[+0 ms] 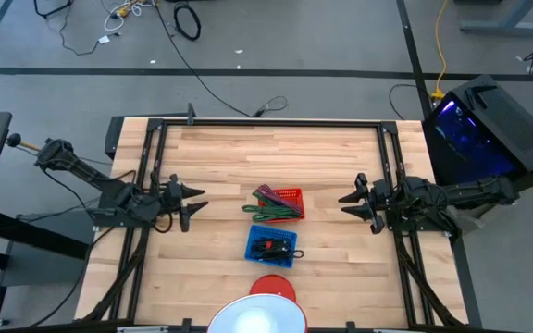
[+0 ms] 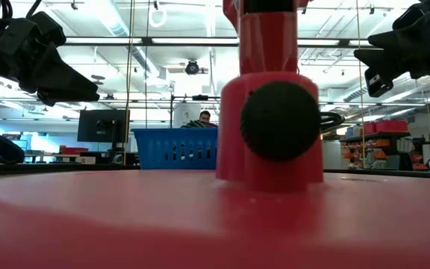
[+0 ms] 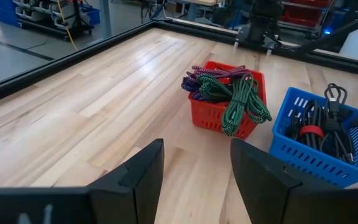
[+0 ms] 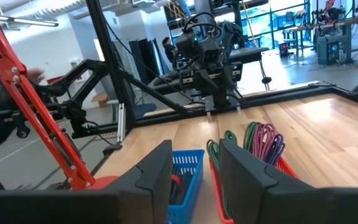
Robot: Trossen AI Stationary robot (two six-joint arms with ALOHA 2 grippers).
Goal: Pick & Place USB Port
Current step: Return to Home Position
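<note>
Left gripper (image 1: 192, 208): hangs above the table (image 1: 220, 157), well to the left of the red bin (image 1: 291, 195) and pointed toward it. In the left wrist view its two fingers (image 3: 138, 177) stand apart with bare wood between them. Released, holding nothing.

Red bin: sits near the middle of the table. A green cable (image 3: 241, 102) lies coiled inside, with loops draped over the wall that faces the left gripper. A pink-purple cable (image 3: 201, 81) lies in the same bin, stretched diagonally from the far-left corner toward the near-right and spilling slightly past the rim. Both cables rest in the red bin and no gripper touches them.

Blue bin (image 1: 252, 242): stands just beside the red bin on its near side, apart from it. It contains black cables (image 3: 319, 121), one bound with a red band.

Red stand (image 1: 271, 287): sits nearer than the red bin, past the blue bin, at the table's front edge.

Right gripper (image 1: 343, 204): hangs above the table to the right of the red bin, pointed toward it. In the right wrist view its fingers (image 4: 157, 168) show a clear gap. Released, holding nothing.
</note>
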